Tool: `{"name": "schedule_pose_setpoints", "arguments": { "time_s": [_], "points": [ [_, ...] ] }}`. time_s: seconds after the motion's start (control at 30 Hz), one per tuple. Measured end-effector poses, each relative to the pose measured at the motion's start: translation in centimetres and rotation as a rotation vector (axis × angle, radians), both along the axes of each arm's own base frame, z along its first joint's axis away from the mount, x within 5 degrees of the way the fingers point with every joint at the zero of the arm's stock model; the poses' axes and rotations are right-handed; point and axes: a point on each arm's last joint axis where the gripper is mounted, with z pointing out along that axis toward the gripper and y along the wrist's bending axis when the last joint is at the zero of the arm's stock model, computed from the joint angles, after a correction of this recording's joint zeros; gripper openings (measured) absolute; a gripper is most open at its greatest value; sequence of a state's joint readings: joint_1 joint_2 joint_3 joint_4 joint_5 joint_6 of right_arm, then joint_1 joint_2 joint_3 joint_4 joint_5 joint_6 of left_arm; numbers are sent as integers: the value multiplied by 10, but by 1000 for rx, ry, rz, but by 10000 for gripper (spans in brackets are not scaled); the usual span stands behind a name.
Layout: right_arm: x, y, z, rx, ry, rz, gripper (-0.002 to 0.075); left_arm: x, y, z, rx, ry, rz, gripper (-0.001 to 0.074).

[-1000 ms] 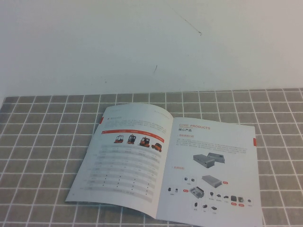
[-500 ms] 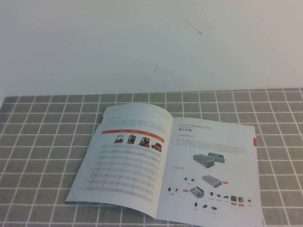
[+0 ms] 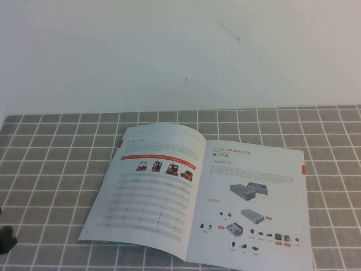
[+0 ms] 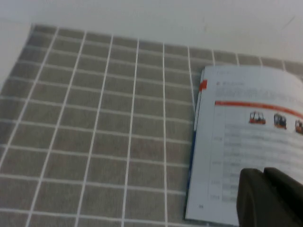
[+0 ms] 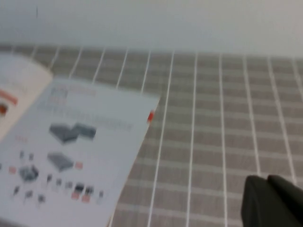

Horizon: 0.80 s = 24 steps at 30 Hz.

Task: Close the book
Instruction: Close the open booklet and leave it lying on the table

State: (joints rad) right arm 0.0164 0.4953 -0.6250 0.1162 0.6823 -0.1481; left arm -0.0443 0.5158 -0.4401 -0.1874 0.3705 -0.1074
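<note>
The product catalogue (image 3: 197,195) lies open and face up on the grey checked tablecloth (image 3: 51,158), near the front of the table and a little to the right of the middle. Its fold runs from the far side towards the robot, so the two pages spread out sideways. The left page (image 3: 149,186), with the row of orange forklifts, bows up slightly along its far edge. The right page (image 3: 254,209), headed "Core Products", sits flatter.

The left gripper (image 3: 5,240) just shows at the near left corner of the high view, low over the cloth and apart from the catalogue. Its own camera looks along the left page's outer edge, with the gripper's dark tips (image 4: 267,198) pressed together and no gap between them. From there the catalogue lies to its right and a little farther out.

The right gripper (image 5: 270,201) is outside the high view. Its wrist camera shows it drawn together too, off beyond the right page's outer edge.

Judging by this, the left arm is nearer. Its side edge is the one to lift, swinging the page over the fold onto the right page.
</note>
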Motion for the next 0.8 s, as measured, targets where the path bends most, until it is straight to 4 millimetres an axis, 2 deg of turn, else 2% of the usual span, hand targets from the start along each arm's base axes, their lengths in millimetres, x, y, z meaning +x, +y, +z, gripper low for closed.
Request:
{"name": "schedule_pose_setpoints", "arguments": {
  "time_s": [0.1,0.23,0.33,0.47,0.8],
  "points": [
    [20,5,-13,-51,212,104,-2,20,-3,-5,11,126,-28,-4],
    [48,13,-34,-57,392,234,-2,50,-9,-5,50,323,-109,-4],
    [66,18,-43,-32,449,289,-2,74,-13,-8,61,439,-164,-4],
    [88,22,-54,0,478,328,-2,102,-18,-13,63,500,-226,-4],
    [133,39,-85,123,486,401,-2,153,-32,-39,-2,606,-351,-4]
  ]
}}
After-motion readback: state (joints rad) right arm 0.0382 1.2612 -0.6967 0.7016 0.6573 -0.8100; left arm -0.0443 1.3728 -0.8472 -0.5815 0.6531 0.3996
